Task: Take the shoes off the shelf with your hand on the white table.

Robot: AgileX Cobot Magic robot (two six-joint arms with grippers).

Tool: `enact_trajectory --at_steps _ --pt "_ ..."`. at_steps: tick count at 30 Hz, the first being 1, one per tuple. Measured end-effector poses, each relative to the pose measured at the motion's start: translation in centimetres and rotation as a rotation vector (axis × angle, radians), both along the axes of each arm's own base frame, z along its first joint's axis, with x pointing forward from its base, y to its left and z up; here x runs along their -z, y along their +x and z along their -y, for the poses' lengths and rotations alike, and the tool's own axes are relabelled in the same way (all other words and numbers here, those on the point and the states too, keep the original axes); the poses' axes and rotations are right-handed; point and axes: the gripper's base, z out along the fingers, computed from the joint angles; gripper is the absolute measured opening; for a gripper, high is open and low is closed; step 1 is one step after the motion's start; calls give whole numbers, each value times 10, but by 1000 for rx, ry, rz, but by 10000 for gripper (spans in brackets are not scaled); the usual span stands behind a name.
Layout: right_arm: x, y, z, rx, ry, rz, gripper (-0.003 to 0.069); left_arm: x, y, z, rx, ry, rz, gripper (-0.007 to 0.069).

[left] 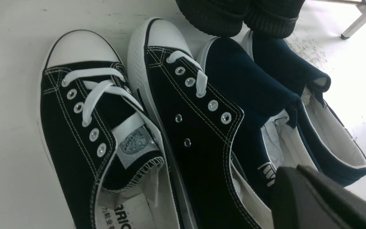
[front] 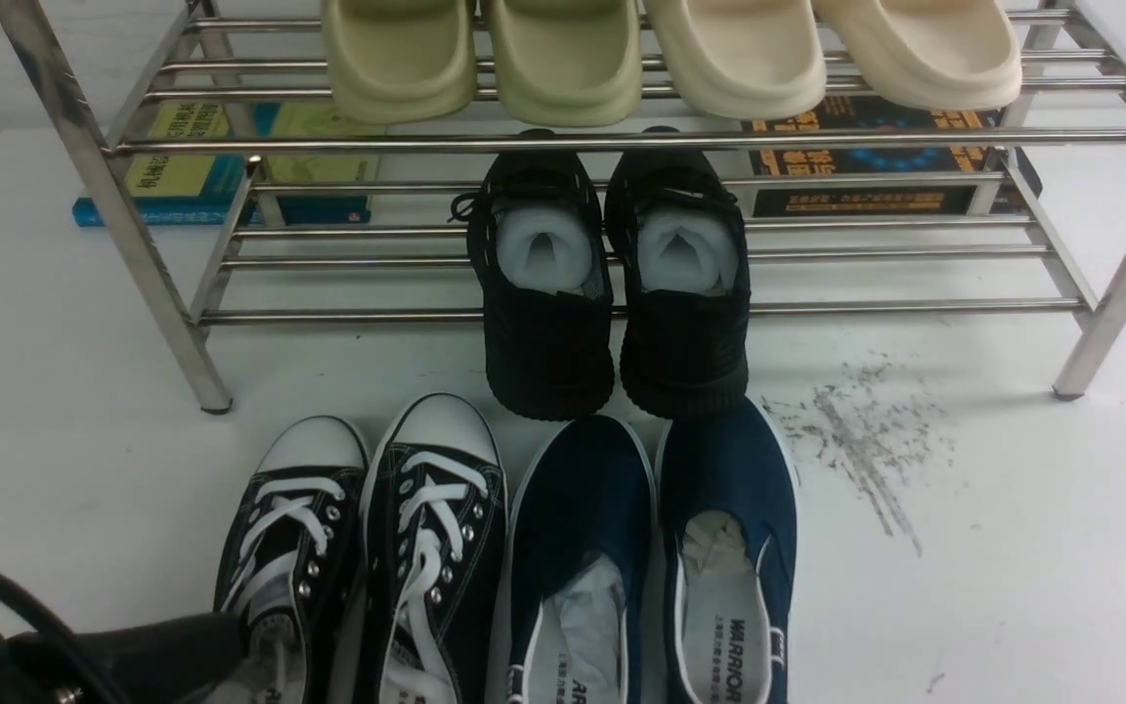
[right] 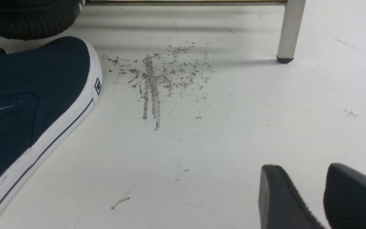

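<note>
Sneakers: the pair of black canvas sneakers [front: 436, 508] stands on the white table [front: 1013, 548], near and left, both shoes upright, toes toward the rack. They are already off the shelf [front: 328, 316].
Left fingers: the left fingers [left: 294, 171] are closed together with nothing between them. They hang well above the sneakers; they do not touch a shoe. Closed like this, they probably suit a small nudge or a clean retreat.
Right fingers: the right fingers [right: 304, 170] stand partly apart over table surface and hold nothing, well away from the sneakers.
Neighbours: the navy slip-ons [front: 583, 499] lie just right of the sneakers, toes also far, likely to keep 2 neat pairs in 1 row.
Shelf load: the black knit shoes [front: 548, 342] rest on the lower tier, heels overhanging the near rod; 4 clogs [front: 563, 59] sit above, heels near, perhaps for easy reach.
Progress: the sneakers' transfer looks done, bar straightening.
Risk: a low sweep of the left fingers could catch the laces or push the pairs together.
</note>
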Motion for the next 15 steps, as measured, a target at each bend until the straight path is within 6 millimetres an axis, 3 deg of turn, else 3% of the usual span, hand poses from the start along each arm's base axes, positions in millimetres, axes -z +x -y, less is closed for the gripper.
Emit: enact_trajectory --at_steps 10,15 --pt "0 0 0 0 0 0 239 9 -3 0 66 44 59 34" --pt "0 0 0 0 0 0 239 17 -9 -12 44 42 214 39"
